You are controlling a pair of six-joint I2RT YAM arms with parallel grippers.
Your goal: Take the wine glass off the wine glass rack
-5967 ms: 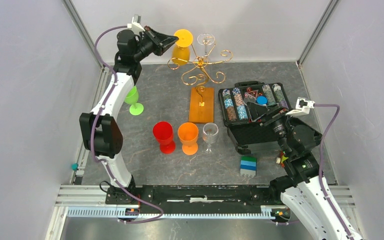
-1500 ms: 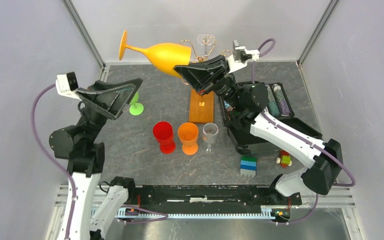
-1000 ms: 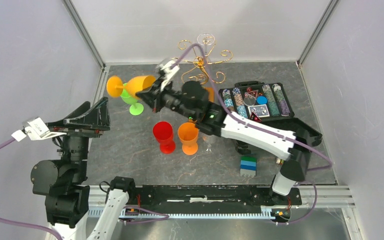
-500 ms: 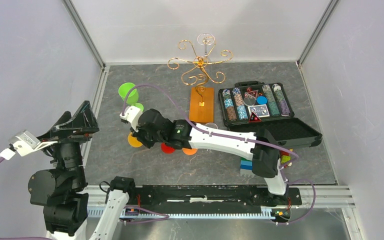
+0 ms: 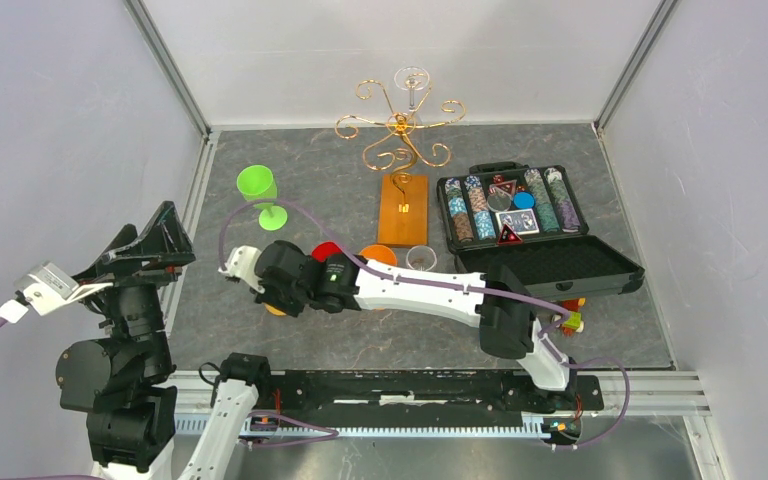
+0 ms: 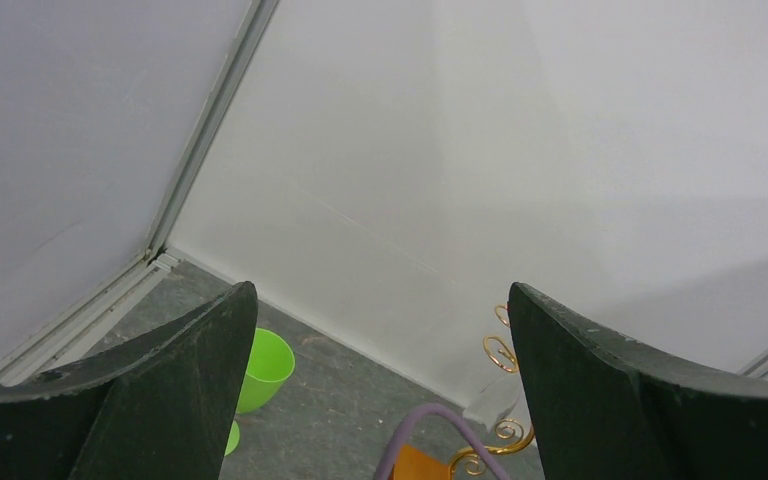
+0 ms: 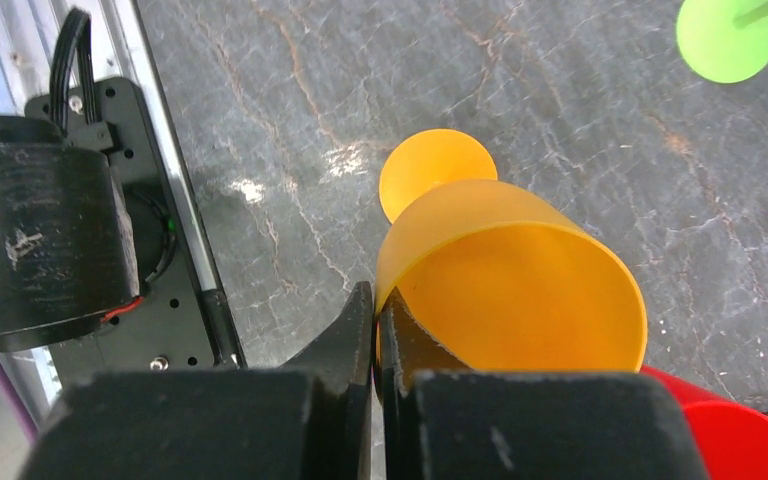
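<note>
1. Clock directions are read from above, with 12 o'clock at the back wall. The right arm reaches from its base at 5 o'clock across the near side of the table to about 8 o'clock.
2. There the right gripper (image 7: 375, 320) points downward. Its jaws are pressed together on the rim wall of the yellow-orange wine glass (image 7: 515, 290), one finger (image 7: 355, 325) outside the bowl and the other inside.
3. The glass is upright and off the rack, with its bowl mouth at the fingertips and its round foot below, low at the grey table (image 5: 290, 175). Whether the foot touches the surface cannot be told. From above, only a sliver of orange shows under the wrist.
4. The left gripper (image 5: 150, 245) is raised at 9 o'clock, beyond the table's left edge. Its jaws are spread wide with nothing between them.
5. Just behind the right arm stand a red goblet (image 5: 325, 250), an orange goblet (image 5: 378, 254) and a clear glass (image 5: 420, 258), in a row.
6. At 4 o'clock a small toy (image 5: 568, 320) peeks out beside the arm.
7. At 2 o'clock lies an open black poker chip case (image 5: 545, 265).
8. At 10 o'clock stands a green wine glass (image 5: 257, 188), upright.
9. At 12 o'clock is the wine glass rack (image 5: 400, 125), gold wire curls on a wooden base, well apart from both grippers. A clear stemmed glass (image 5: 412, 80) hangs at its far side.
</note>
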